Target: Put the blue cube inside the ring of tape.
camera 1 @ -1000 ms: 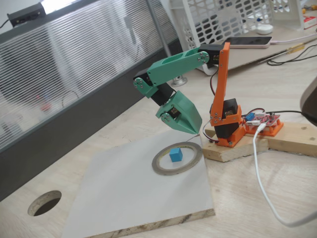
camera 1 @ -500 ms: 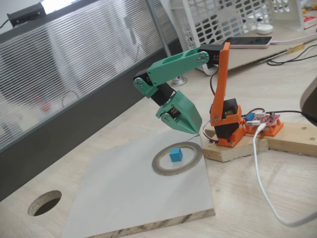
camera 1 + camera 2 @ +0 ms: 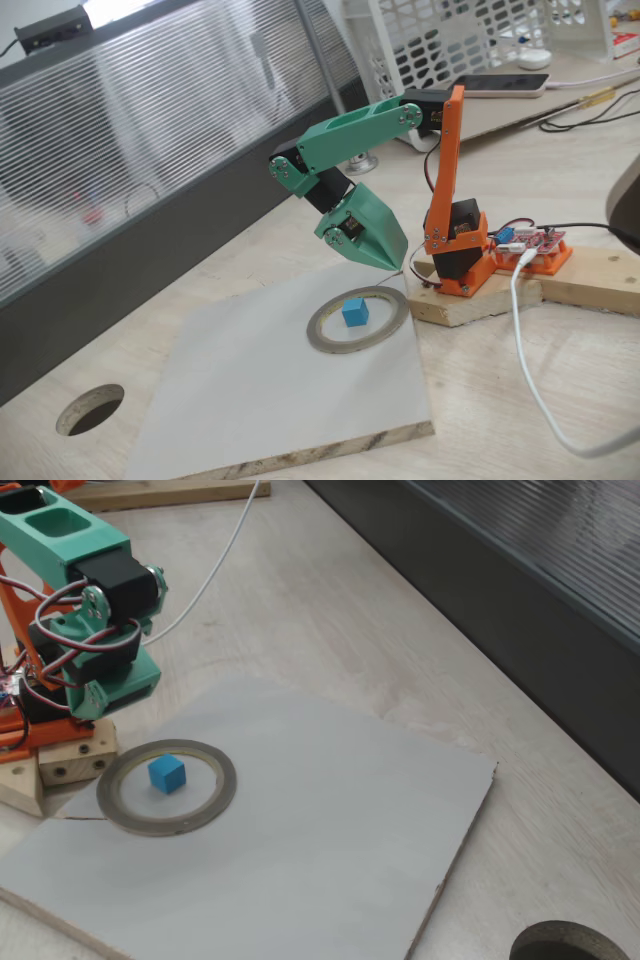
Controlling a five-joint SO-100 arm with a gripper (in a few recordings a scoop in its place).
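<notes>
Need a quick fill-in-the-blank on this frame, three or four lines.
1. The blue cube sits ____ the ring of tape.
2. The ring lies on a ____ board.
3. The gripper hangs ____ the ring's far edge, apart from the cube.
4. A round ____ is cut in the wooden tabletop.

Missing: inside; white; above; hole

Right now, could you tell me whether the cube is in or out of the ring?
In: the cube sits on the board within the ring, in both fixed views.

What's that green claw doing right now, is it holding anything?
Gripper: holds nothing, shut. The blue cube sits free inside the ring of tape.
</notes>
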